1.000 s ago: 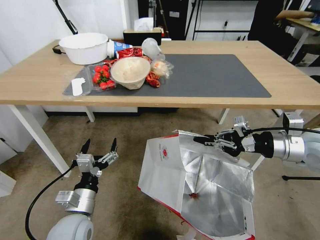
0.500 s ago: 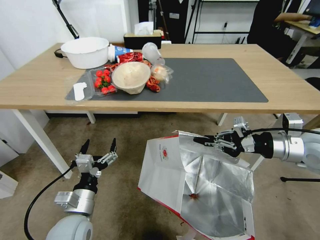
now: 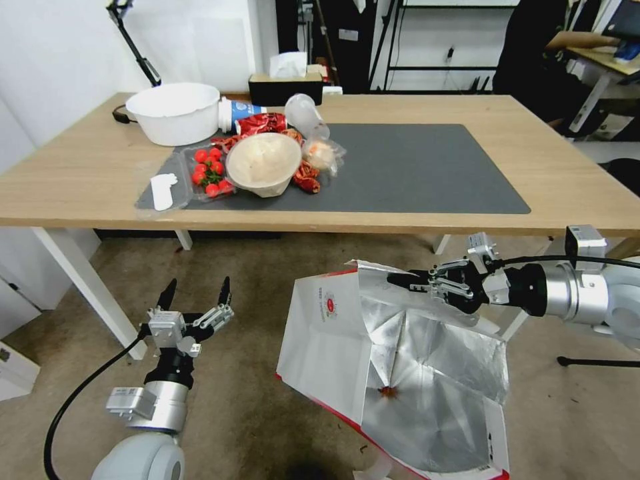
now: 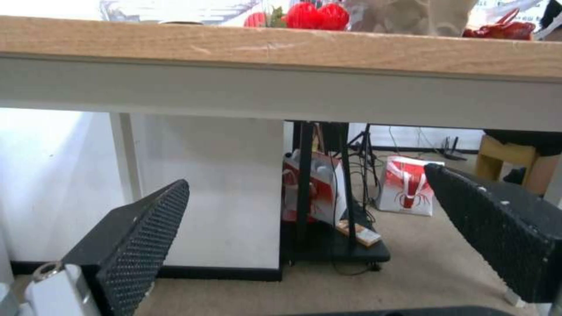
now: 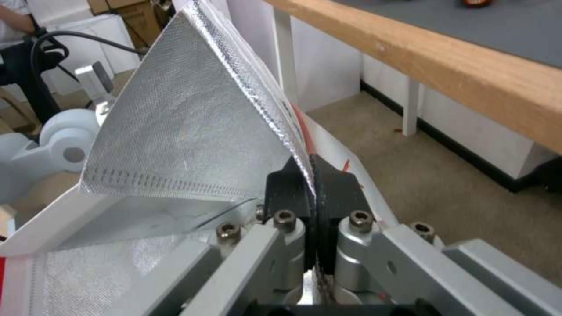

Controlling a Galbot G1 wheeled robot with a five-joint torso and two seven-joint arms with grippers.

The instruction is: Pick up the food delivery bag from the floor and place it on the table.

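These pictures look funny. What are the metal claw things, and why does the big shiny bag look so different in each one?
They are a robot's two hands. The wide picture comes from a camera on its head; the other two come from cameras on its wrists. The right hand is pinched shut on the rim of the food delivery bag, which is white outside and silver foil inside. Its wrist camera shows that pinch close up. The left hand is open and holds nothing. Ahead is the table with a white bowl, tomatoes and wrappers.
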